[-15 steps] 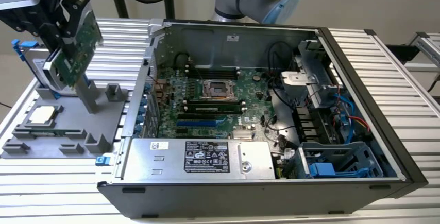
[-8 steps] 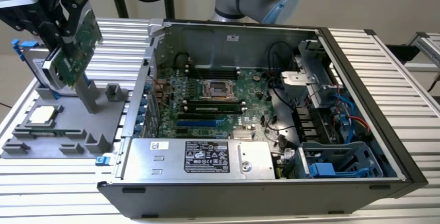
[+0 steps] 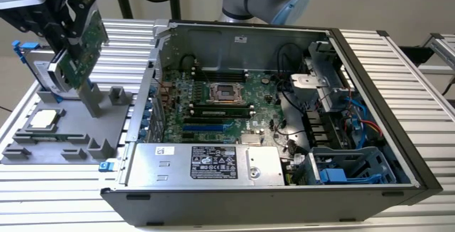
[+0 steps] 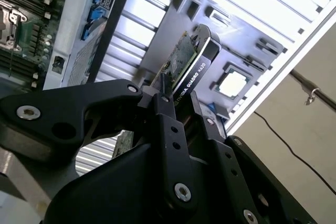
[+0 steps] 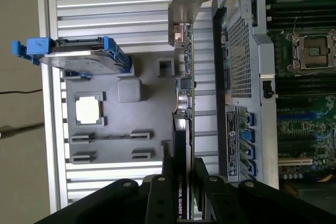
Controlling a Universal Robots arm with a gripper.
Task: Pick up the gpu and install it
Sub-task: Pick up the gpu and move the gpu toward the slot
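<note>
In the exterior view the black two-fingered gripper hangs at the view's upper left with its jaws clamped on the gpu, a thin flat card with a green circuit-board face. The card is held tilted above the grey moulded plastic tray, apart from the open black metal computer case. The green motherboard inside carries no such card, so I judge the pick-up done and the install wholly left. Whether the card's lower edge is clear of the tray's upright post is hard to tell here. In the second wrist view the gripper pinches the gpu across its black-covered edge, with the small square silver CPU chip lying on the tray beyond; the card's near end is hidden behind the fingers. In the first wrist view the gpu shows edge-on, its silver metal bracket at the end away from the gripper, between the silver hard drive with blue rails and the case. The blue expansion slot on the motherboard can be made out, but which slot is the target cannot.
</note>
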